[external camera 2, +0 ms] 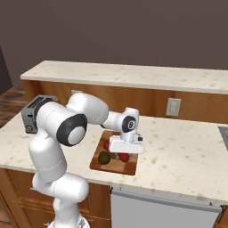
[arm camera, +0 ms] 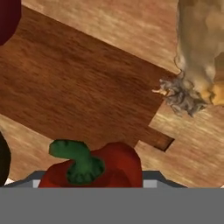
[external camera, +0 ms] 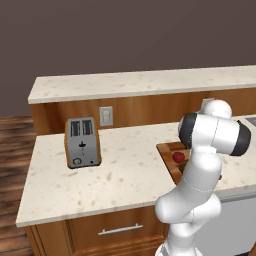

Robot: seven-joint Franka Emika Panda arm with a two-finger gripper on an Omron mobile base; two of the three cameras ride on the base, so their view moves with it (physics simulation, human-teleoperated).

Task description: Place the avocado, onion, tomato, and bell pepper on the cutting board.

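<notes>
Pincer (external camera 2: 125, 154) clamped on red bell pepper (arm camera: 94, 168) (green stem up), low over cutting board (external camera 2: 127, 168); avocado (external camera 2: 104, 157) beside.

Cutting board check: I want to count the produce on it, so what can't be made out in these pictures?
- Cutting board, left base view: mostly hidden behind the arm.
- Gripper, right base view: hand covers its fingers.
- Bell pepper, hand view: cut off at the bottom.
- Onion, hand view: cut off by the right edge.
</notes>
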